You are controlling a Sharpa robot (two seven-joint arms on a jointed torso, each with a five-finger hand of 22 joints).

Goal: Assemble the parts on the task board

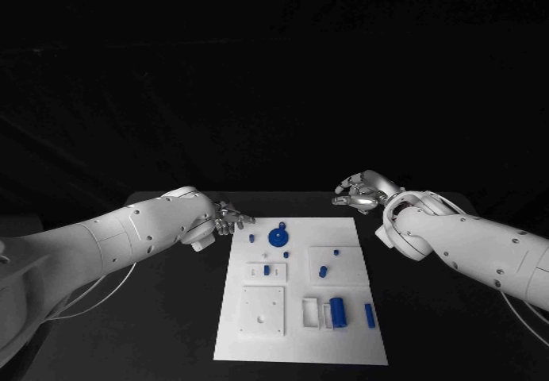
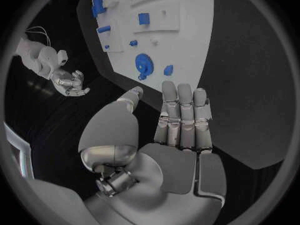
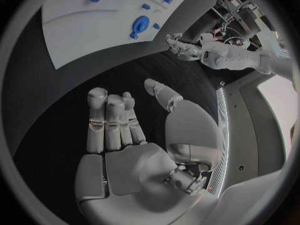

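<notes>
Left hand (image 1: 229, 220): hovers at the board's far left corner, just off its edge, over bare tabletop; silver, jointed; in the left wrist view its fingers (image 2: 185, 116) are straight and side by side, thumb apart, palm bare, nothing held.
Tabletop (image 1: 171, 309): black, matte; wide dark strips run along both long sides of the board, and a band lies beyond its far edge.
Board (image 1: 343, 230): white flat plate, long axis running away from the robot, centred between the arms; raised white square blocks and shallow pockets on it.
Gear (image 1: 278, 236): blue, round, toothed, with a stub on top; lies near the board's far edge, close to the left hand.
Cylinder (image 1: 338, 310): blue, upright-looking, at the near right, beside a white slotted block.
Bar (image 1: 370, 314): blue, thin, near the right edge.
Small parts: several blue bits mid-board, too small to tell their shapes.
Right hand (image 1: 362, 194): beyond the board's far right corner, well clear of it; fingers (image 3: 112, 120) extended together, thumb apart, nothing in its grasp.
</notes>
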